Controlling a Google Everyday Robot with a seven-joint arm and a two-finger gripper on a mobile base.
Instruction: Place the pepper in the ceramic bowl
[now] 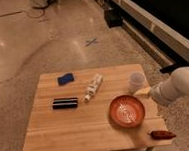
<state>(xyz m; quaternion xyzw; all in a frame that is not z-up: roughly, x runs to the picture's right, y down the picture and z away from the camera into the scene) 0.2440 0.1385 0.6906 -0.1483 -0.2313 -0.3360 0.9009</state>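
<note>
The pepper (161, 134), a small dark red-brown pod, lies at the table's front right corner, right at the edge. The ceramic bowl (127, 111), round and orange-red with a pale-speckled inside, sits on the right part of the table and holds nothing. My white arm (182, 86) reaches in from the right. The gripper (143, 91) is at its pale tip, above the table between the bowl's far right rim and a translucent cup, well away from the pepper.
On the wooden table (83, 126) are a translucent white cup (136, 80), a white tube (93, 87), a black rectangular bar (65, 103) and a blue sponge (65, 79). A dark counter runs along the back right.
</note>
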